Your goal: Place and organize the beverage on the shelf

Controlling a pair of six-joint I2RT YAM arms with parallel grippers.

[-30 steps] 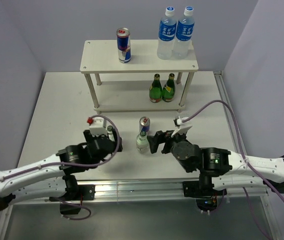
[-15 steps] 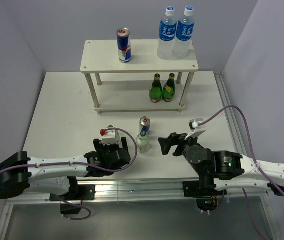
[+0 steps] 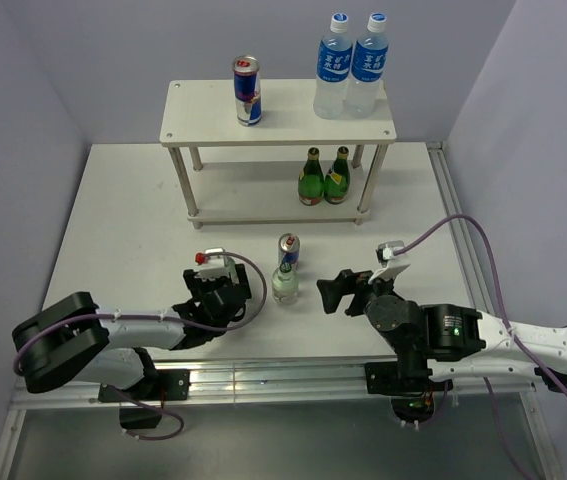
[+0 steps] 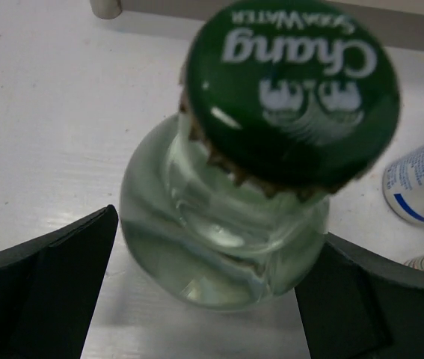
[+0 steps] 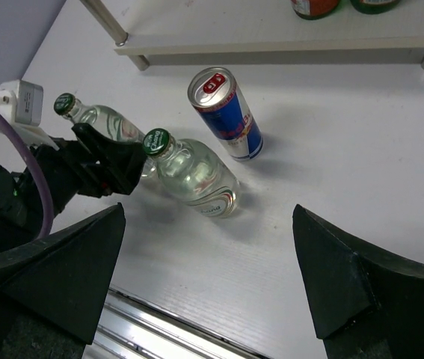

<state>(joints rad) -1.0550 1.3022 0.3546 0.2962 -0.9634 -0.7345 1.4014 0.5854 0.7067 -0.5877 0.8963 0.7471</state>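
The shelf (image 3: pixel 195 112) stands at the back; its top board holds one slim can (image 3: pixel 247 90) and two blue-labelled bottles (image 3: pixel 351 65). On the table, a second can (image 3: pixel 288 250) stands behind a clear green-capped bottle (image 3: pixel 284 284). Both show in the right wrist view, the can (image 5: pixel 226 116) and the bottle (image 5: pixel 197 176). A second clear green-capped bottle (image 4: pixel 226 224) stands between the jaws of my open left gripper (image 4: pixel 219 232); the top view mostly hides it behind that gripper (image 3: pixel 229 286). My right gripper (image 3: pixel 335 288) is wide open and empty, right of the bottles.
Two dark green glass bottles (image 3: pixel 323 177) stand on the shelf's lower board, at the right. A silver shelf leg (image 5: pixel 111 21) stands beyond the table drinks. The table's front rail (image 3: pixel 283 372) runs in front of both grippers.
My left arm folded back and its gripper came in around the left clear bottle. My right gripper drew back rightward from the other bottle, then stayed still.
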